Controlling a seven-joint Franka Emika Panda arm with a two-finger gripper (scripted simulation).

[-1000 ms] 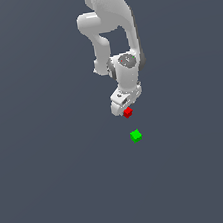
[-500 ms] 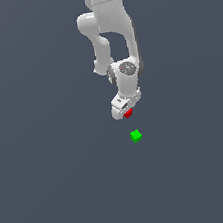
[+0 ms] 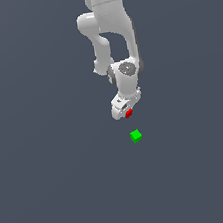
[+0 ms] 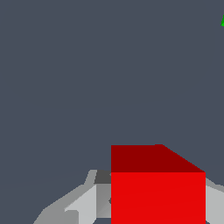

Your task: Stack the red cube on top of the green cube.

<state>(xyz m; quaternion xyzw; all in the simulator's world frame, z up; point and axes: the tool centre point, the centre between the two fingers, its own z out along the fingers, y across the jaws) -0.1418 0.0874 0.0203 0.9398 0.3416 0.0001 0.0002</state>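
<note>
The red cube (image 3: 129, 113) sits between the fingers of my gripper (image 3: 127, 112), which looks shut on it. In the wrist view the red cube (image 4: 157, 188) fills the space between the grey fingers (image 4: 85, 204), with a finger against each side. The green cube (image 3: 136, 135) lies on the grey floor a short way from the red cube, towards the bottom of the exterior view and apart from it. In the wrist view only a sliver of the green cube (image 4: 222, 21) shows at the picture's edge. I cannot tell whether the red cube is off the floor.
The white arm (image 3: 112, 37) reaches down from the top of the exterior view. The plain grey floor (image 3: 53, 183) spreads all around the two cubes.
The hand has come down around the red cube, which before showed just below the fingertips. Both cubes stay at about the same places.
</note>
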